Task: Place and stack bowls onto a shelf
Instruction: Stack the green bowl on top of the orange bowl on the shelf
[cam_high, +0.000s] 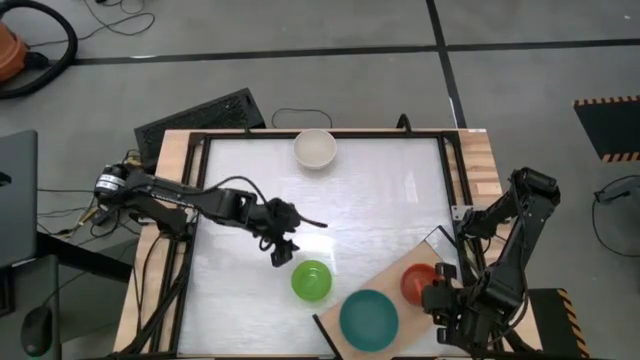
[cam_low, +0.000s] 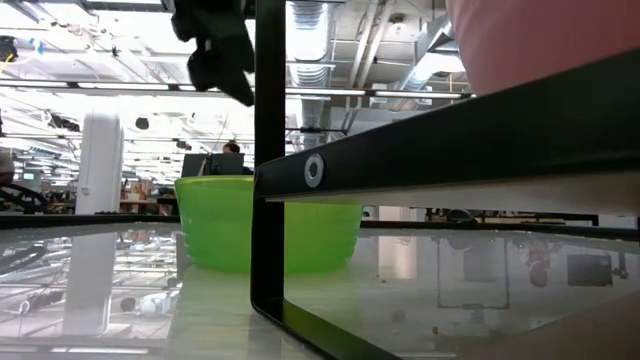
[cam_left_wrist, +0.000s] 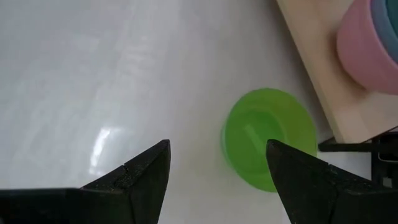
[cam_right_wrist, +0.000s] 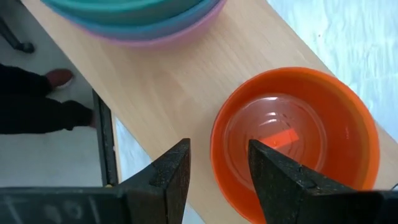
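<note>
Dark fingers of the right gripper (cam_right_wrist: 214, 180) stand slightly parted, holding nothing, over the rim of the red bowl (cam_right_wrist: 295, 137), which sits on the shelf (cam_right_wrist: 186, 93) beside a stack topped by the teal bowl (cam_high: 368, 318). Left gripper (cam_high: 281, 252) hovers wide open and empty just beside the lime green bowl (cam_high: 311, 280) on the counter (cam_high: 380, 200). That bowl looks next: descend, close on its rim, carry it to the shelf. 1 cream-white bowl (cam_high: 315, 148) waits at the far edge.

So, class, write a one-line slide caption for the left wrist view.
Open left gripper above the table, facing the round lime green plastic bowl beside the light-wood shelf.
</note>
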